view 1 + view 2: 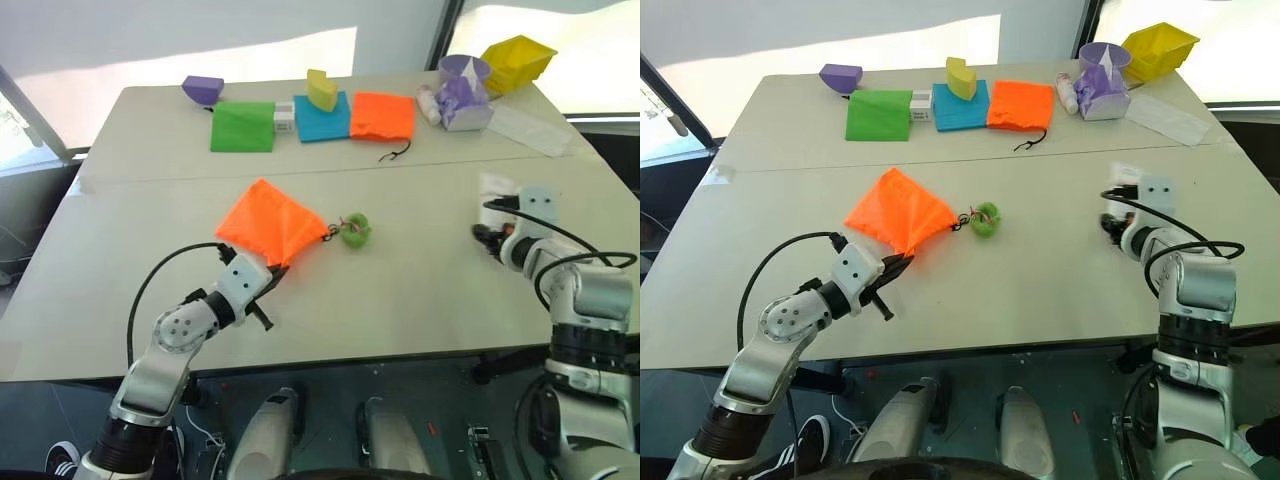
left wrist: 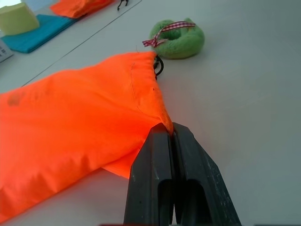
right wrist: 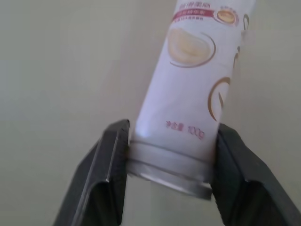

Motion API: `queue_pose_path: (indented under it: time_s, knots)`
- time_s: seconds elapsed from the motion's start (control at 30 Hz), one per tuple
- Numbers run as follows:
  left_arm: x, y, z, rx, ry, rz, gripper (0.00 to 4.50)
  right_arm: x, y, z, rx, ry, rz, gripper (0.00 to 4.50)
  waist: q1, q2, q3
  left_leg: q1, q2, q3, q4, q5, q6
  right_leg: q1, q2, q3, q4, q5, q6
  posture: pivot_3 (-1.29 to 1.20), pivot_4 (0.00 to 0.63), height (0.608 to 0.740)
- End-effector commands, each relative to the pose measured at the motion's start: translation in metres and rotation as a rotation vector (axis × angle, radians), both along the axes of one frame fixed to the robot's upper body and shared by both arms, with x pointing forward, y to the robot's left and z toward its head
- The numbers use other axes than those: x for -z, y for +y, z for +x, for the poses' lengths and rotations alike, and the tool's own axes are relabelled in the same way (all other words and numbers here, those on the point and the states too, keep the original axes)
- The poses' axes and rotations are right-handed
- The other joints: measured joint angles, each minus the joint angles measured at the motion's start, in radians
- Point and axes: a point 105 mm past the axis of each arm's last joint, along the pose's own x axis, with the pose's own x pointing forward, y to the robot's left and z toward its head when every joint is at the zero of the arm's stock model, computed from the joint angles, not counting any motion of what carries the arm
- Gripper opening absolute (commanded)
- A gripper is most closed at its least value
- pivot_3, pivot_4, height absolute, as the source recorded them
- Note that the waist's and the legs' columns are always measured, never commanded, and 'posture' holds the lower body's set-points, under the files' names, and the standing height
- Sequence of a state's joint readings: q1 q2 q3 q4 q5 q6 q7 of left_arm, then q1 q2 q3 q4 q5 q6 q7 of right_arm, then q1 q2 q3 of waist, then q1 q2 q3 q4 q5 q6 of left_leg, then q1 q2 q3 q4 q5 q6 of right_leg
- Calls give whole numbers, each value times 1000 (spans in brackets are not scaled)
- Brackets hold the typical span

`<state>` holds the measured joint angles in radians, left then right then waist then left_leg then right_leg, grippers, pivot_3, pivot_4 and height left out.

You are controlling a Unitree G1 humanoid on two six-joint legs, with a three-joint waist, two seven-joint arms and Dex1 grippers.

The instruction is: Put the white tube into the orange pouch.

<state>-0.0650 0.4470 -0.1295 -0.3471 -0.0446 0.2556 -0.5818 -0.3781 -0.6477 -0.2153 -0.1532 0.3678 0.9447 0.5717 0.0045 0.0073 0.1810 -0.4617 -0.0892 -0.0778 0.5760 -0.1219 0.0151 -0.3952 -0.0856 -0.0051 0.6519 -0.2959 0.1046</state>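
Observation:
The orange pouch point(image 1: 265, 225) lies mid-table, its cord ending beside a green fuzzy ring point(image 1: 356, 231). My left gripper point(image 2: 170, 133) is shut on the pouch's near corner by the mouth; it also shows in the head view point(image 1: 270, 281). The white tube point(image 3: 193, 70) with pinkish-red print is held just above the table at the right, its crimped end point(image 1: 497, 185) pointing away from me. My right gripper point(image 3: 171, 139) has a finger on each side of the tube just above the cap, both touching it. That gripper sits low over the table point(image 1: 492, 240).
Along the far side are a purple block point(image 1: 203, 88), green pouch point(image 1: 242, 127), blue pouch point(image 1: 320, 118) with a yellow block point(image 1: 322, 90), and a flat orange pouch point(image 1: 382, 115). At the far right stand a purple cup point(image 1: 463, 72), small bottle point(image 1: 428, 103) and yellow box point(image 1: 517, 62).

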Motion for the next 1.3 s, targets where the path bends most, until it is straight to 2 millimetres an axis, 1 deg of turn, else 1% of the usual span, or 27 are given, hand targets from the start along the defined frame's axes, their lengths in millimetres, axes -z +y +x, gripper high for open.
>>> queue_pose_path:
  time_s: [0.03, 0.07, 0.13, 0.2, 0.3, 0.43, 0.5, 0.57, 0.63, 0.73, 0.8, 0.87, 0.93, 1.07, 1.13, 1.23, 1.3]
  knots:
    - [-11, 1, -1, -6, -47, -8, 0, -15, 60, -51, -478, 20, 8, 1799, 1, 0, 0, 0, 0, 0, 0, 0, 0, 1, 0, 0, 0, 0, 0, 0, 150, 740]
    - [-11, 1, 0, -13, -49, -11, 0, -13, 70, -67, -566, 73, 29, 1799, 5, 0, 0, 0, 0, 0, 0, 0, 0, 1, 0, 0, -1, 0, 0, 0, 150, 740]
    - [-12, 1, 0, -21, -54, -11, 0, -12, 84, -89, -686, 139, 59, 1799, 7, -1, 1, -1, 0, 0, 0, -2, -1, 1, -1, 0, -2, 0, 0, 0, 150, 740]
    - [-15, 3, 1, -34, -75, -9, 0, -2, 96, -101, -767, 166, -1, 1799, 6, -2, 1, -1, 0, 0, 0, -3, -1, 1, -2, 0, -3, 0, 0, 0, 150, 740]
    - [-20, 5, 1, -40, -99, -9, 0, 11, 106, -104, -816, 168, -66, 1799, 2, -3, 0, -1, 0, 1, 0, -3, -1, 1, -5, 0, -4, 0, -1, 0, 150, 740]
    - [-24, 7, 1, -48, -113, -13, 0, 27, 115, -84, -780, 138, -126, 1799, -8, -3, 0, -2, 0, 5, 0, -3, 0, -1, -11, -3, -4, 1, -2, 0, 150, 740]
    - [-24, 7, 0, -45, -110, -11, 0, 27, 119, -74, -760, 120, -120, 1799, -15, -3, 0, -3, 0, 6, 0, -4, 0, -2, -12, -3, -4, 1, -3, 0, 150, 740]
    - [-23, 6, -3, -28, -103, -7, 0, 24, 123, -67, -755, 111, -92, 1799, -16, -3, 0, -3, 0, 7, 0, -4, 1, -6, -12, -4, -4, 1, -2, 0, 150, 740]
    - [-22, 4, -5, -19, -98, -5, 0, 27, 128, -68, -780, 114, -99, 1799, -14, -3, 0, -3, 0, 7, -1, -4, 1, -9, -11, -4, -4, 1, -2, 0, 150, 740]
    - [-22, 2, -7, -4, -93, -11, 0, 32, 136, -67, -809, 116, -115, 1799, -11, -3, 0, -3, 0, 6, -1, -4, 1, -10, -10, -4, -4, 1, -1, 0, 150, 740]
    - [-22, 4, -6, -18, -93, -13, 0, 34, 143, -63, -812, 111, -110, 1799, -11, -3, 0, -3, 0, 6, -1, -4, 1, -10, -10, -4, -3, 1, -1, 0, 150, 740]
    - [-22, 4, -5, -22, -91, -12, 0, 30, 154, -52, -790, 75, -85, 1799, -16, -3, 0, -3, 0, 6, 0, -4, 1, -9, -10, -4, -4, 2, 0, 0, 150, 740]
    - [-21, 4, -6, -19, -85, -10, 0, 28, 164, -50, -817, 58, -78, 1799, -17, -3, 0, -2, 0, 6, 0, -4, 1, -9, -10, -3, -4, 4, 3, 0, 150, 740]
    - [-17, 3, -11, 0, -71, 10, 0, 23, 182, -40, -814, 15, -52, 1799, -15, -4, 0, -1, 0, 5, 0, -4, 1, -9, -9, -3, -3, 6, 2, 0, 150, 740]
    - [-17, 2, -12, -1, -67, 4, 0, 25, 188, -36, -810, 8, -61, 1799, -15, -4, 0, -1, 0, 5, 0, -4, 1, -9, -9, -3, -3, 6, 2, 0, 150, 740]
    - [-17, 1, -15, 3, -65, 6, 0, 33, 195, -29, -824, -16, -141, 1799, -16, -4, 0, -1, -1, 5, 0, -4, 1, -9, -10, -3, -3, 6, 2, 0, 150, 740]
    - [-16, 2, -15, -1, -62, 11, 0, 34, 200, -22, -796, -9, -117, 1799, -17, -4, 0, -1, -1, 5, 0, -4, 1, -10, -9, -3, -3, 7, 2, 0, 150, 740]
